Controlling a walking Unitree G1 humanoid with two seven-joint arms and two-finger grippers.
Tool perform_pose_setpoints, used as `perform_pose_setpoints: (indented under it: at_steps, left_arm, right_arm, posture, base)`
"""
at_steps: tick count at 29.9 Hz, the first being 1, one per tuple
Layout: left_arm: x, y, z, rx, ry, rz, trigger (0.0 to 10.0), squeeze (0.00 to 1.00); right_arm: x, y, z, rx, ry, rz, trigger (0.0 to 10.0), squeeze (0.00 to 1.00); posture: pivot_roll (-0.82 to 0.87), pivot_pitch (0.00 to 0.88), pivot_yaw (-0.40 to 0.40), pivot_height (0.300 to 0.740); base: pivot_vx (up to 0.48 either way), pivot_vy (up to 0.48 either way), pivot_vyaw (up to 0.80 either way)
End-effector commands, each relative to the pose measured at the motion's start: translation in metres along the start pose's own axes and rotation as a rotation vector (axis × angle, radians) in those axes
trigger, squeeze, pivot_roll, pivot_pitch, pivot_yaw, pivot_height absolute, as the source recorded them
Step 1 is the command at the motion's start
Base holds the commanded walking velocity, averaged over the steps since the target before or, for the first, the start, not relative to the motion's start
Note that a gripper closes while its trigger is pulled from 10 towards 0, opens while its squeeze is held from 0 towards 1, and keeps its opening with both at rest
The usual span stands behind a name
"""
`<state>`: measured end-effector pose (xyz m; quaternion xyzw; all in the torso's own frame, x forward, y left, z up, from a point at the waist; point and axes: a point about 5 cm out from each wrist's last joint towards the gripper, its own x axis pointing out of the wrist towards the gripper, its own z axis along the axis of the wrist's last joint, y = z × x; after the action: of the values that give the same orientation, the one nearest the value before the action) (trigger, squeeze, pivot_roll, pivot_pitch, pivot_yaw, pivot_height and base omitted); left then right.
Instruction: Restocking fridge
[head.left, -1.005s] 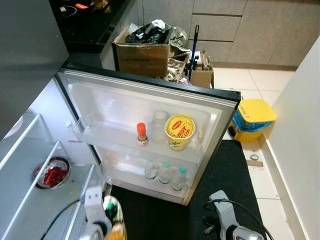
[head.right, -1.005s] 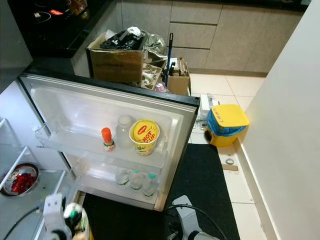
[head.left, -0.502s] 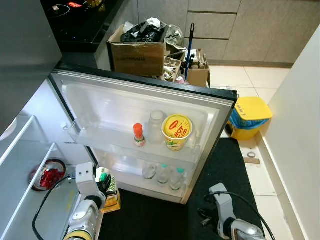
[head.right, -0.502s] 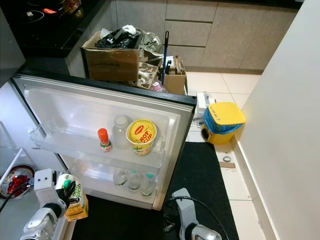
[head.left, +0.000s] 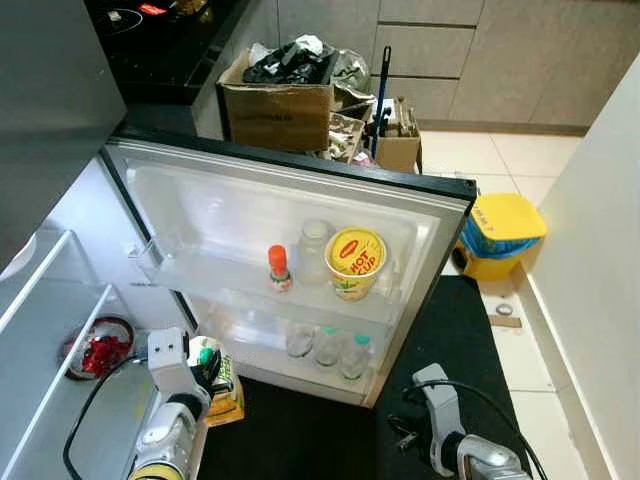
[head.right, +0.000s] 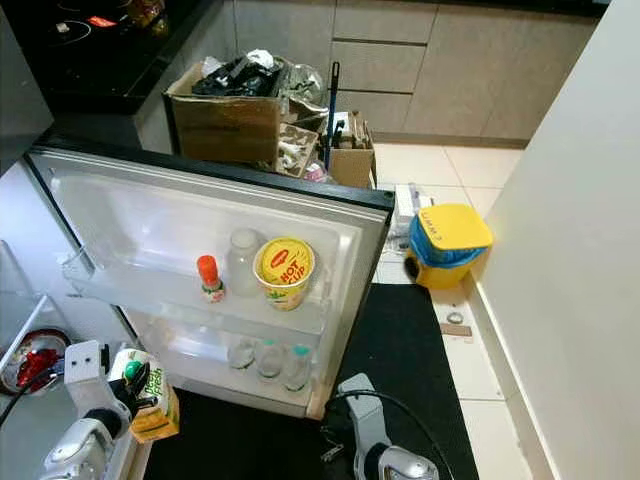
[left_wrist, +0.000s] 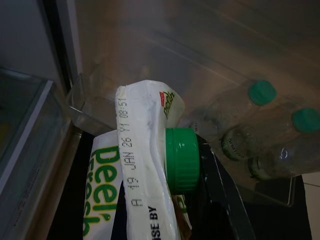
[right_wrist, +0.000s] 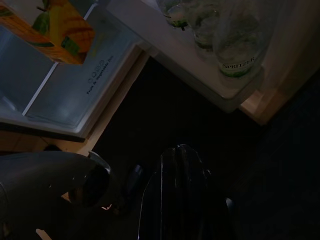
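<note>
Kitchen floor, tiled on the far side, dark mat (head.left: 450, 340) near the robot; fridge door (head.left: 300, 215) stands swung open across the middle.

Change over the last second: the juice carton (head.right: 148, 405), earlier low at the near edge of view, is now lifted to the level of the lower door shelf (head.left: 290, 350), just left of it. Little change in the last half second. Reading: carry phase is over, carton is staged for placing; not yet on any shelf.

Left end effector (head.right: 128, 398) is clamped on the carton near its green cap (left_wrist: 182, 160); arm is raised, forearm pointing forward toward the door. Left wrist view looks past the carton at the small bottles (left_wrist: 260, 145) in that lower shelf, with free room beside them.

Upper door shelf holds a red-capped sauce bottle (head.left: 280, 268), a clear jar (head.left: 316, 252) and a yellow cup (head.left: 357, 262).

Right end effector (head.left: 432, 410) hangs low over the mat, idle; its opening cannot be told.
</note>
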<state>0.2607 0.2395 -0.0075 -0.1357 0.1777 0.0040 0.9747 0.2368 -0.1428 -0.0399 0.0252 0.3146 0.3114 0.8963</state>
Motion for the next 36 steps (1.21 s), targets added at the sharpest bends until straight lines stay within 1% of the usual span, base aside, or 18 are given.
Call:
perform_pose_setpoints:
  at_steps: [1,7,14,19,20,27,30,33,36]
  left_arm:
    - [-0.003,-0.001,-0.008,-0.009,0.013,-0.005,10.0,0.0]
    - [-0.002,-0.004,-0.008,-0.027,0.003,-0.018,10.0,0.0]
    - [0.001,-0.008,-0.003,-0.041,-0.024,-0.041,10.0,0.0]
    - [0.003,-0.009,0.003,-0.044,-0.047,-0.05,10.0,0.0]
    - [0.005,-0.009,0.009,-0.045,-0.07,-0.052,10.0,0.0]
    - [0.008,-0.004,0.025,-0.05,-0.132,-0.045,10.0,0.0]
    - [0.009,-0.002,0.028,-0.05,-0.144,-0.042,10.0,0.0]
    - [0.01,0.004,0.041,-0.052,-0.19,-0.027,10.0,0.0]
    - [0.01,0.007,0.046,-0.052,-0.209,-0.022,10.0,0.0]
  right_arm:
    - [-0.001,0.0,-0.001,0.013,0.004,0.004,10.0,0.0]
    - [0.002,0.0,0.008,0.01,-0.027,0.025,10.0,0.0]
    - [0.004,-0.001,0.017,0.004,-0.055,0.039,10.0,0.0]
    - [0.005,0.0,0.022,-0.001,-0.073,0.051,10.0,0.0]
    - [0.006,0.001,0.026,-0.005,-0.087,0.064,10.0,0.0]
    - [0.008,0.002,0.033,-0.023,-0.109,0.092,10.0,0.0]
    - [0.008,0.003,0.034,-0.029,-0.112,0.1,10.0,0.0]
    - [0.01,0.005,0.039,-0.047,-0.12,0.123,10.0,0.0]
    - [0.01,0.006,0.041,-0.055,-0.122,0.133,10.0,0.0]
  posture:
    - [-0.07,0.125,-0.032,0.665]
    - [-0.07,0.131,-0.033,0.63]
    - [-0.07,0.133,-0.034,0.59]
    - [-0.07,0.133,-0.034,0.575]
    - [-0.07,0.135,-0.035,0.565]
    - [-0.07,0.134,-0.036,0.525]
    - [-0.07,0.134,-0.036,0.52]
    - [-0.07,0.131,-0.038,0.505]
    - [-0.07,0.131,-0.038,0.495]
  base:
    - [0.0,0.0,0.0]
    - [0.0,0.0,0.0]
    - [0.0,0.0,0.0]
    - [0.0,0.0,0.0]
    - [0.0,0.0,0.0]
    - [0.0,0.0,0.0]
    - [0.0,0.0,0.0]
    - [0.0,0.0,0.0]
    - [0.0,0.0,0.0]
